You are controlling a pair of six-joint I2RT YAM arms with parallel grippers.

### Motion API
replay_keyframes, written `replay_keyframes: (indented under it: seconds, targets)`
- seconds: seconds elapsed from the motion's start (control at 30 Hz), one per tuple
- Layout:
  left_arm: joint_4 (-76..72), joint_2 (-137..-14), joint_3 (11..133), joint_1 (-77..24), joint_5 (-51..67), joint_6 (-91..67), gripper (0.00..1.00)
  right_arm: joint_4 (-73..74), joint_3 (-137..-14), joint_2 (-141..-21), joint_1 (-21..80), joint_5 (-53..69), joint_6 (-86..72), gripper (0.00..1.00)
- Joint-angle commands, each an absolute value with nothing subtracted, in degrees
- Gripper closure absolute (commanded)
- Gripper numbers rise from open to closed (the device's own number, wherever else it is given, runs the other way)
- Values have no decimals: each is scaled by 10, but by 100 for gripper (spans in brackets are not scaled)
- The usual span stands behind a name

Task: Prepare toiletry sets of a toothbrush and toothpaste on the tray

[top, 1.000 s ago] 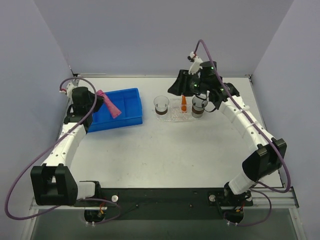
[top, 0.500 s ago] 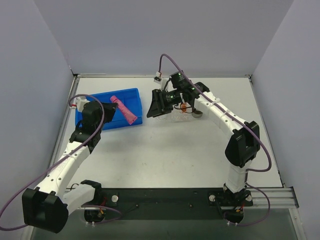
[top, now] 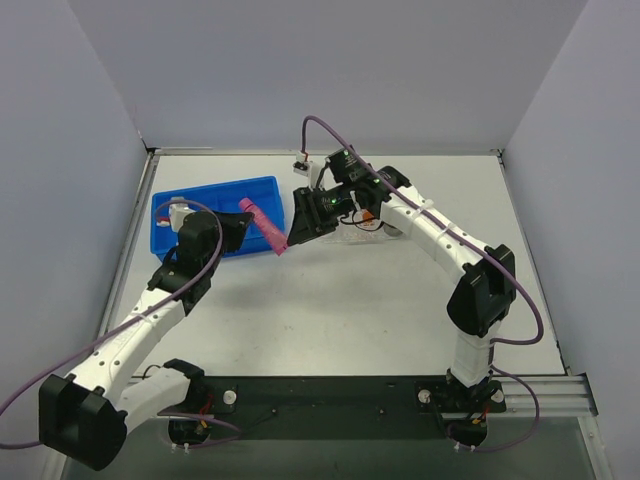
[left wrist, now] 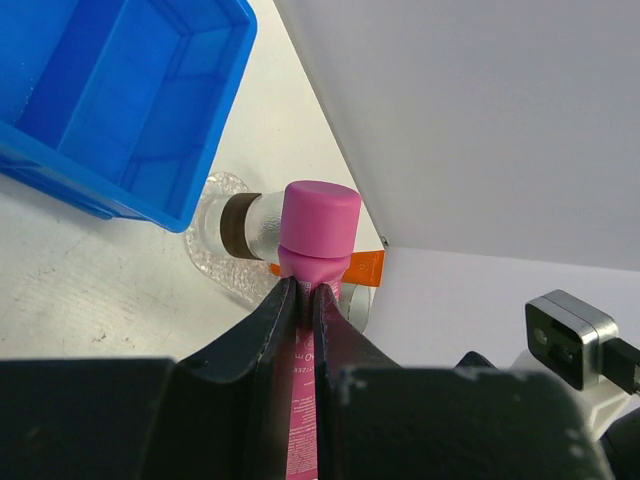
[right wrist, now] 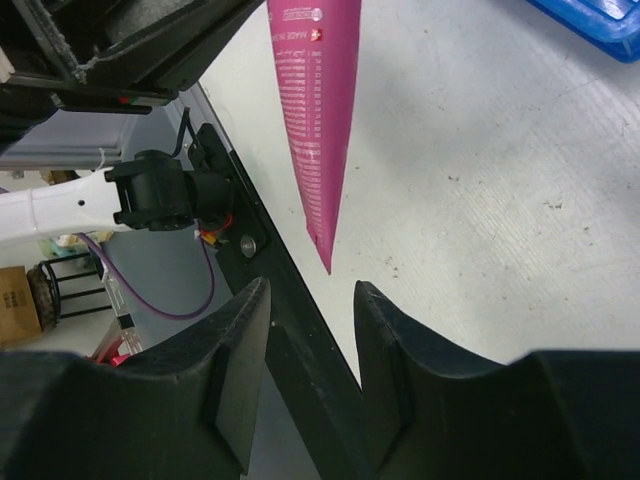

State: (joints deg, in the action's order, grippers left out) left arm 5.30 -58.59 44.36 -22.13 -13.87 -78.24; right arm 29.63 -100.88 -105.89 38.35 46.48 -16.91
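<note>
The left gripper (left wrist: 303, 292) is pinched tight on the pink toothpaste (left wrist: 320, 225), its jaws biting the neck just under the cap and holding the tube in the air. The tube looks light, soft-bodied and slick, so the stiff shoulder or the flat crimped end should give the firmest hold. That crimped end hangs just ahead of the right gripper (right wrist: 310, 300), whose jaws stand partly open and empty. The tray (left wrist: 222, 280) lies beyond the left jaws.

Pale lavender walls (top: 330, 70), white tabletop (top: 330, 300)
</note>
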Motion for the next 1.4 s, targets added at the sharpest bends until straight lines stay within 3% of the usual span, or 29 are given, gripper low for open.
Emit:
replay_keyframes:
  seconds: [0.0, 0.43, 0.67, 0.87, 0.9, 1.0, 1.1, 1.17, 1.2, 1.27, 1.3, 1.37]
  targets:
    - [9, -560, 441, -234, -170, -818, 97, 315, -1027, -1063, 389, 447, -149, 66]
    - [8, -547, 425, -258, -164, -855, 97, 317, -1026, -1064, 395, 438, -127, 66]
    - [-7, -548, 430, -271, -172, -865, 97, 319, -1021, -1070, 397, 464, -114, 79]
    - [-18, -550, 428, -272, -171, -876, 97, 320, -1020, -1072, 398, 472, -112, 78]
    - [-18, -550, 428, -273, -171, -877, 97, 320, -1021, -1071, 397, 471, -111, 79]
    - [-18, -551, 430, -275, -167, -873, 96, 320, -1022, -1069, 397, 471, -107, 98]
    - [-7, -548, 432, -275, -151, -863, 92, 320, -1019, -1057, 396, 466, -95, 100]
    - [-4, -543, 430, -275, -133, -853, 87, 320, -1017, -1047, 396, 461, -84, 100]
    - [-2, -543, 431, -275, -123, -848, 72, 320, -1017, -1044, 396, 460, -83, 100]
    - [16, -542, 433, -273, -106, -824, 54, 320, -1013, -1035, 390, 461, -84, 100]
    - [20, -542, 438, -272, -92, -811, 39, 321, -1012, -1031, 383, 461, -88, 100]
    - [26, -542, 442, -261, -69, -762, 31, 324, -1003, -1015, 370, 462, -92, 100]
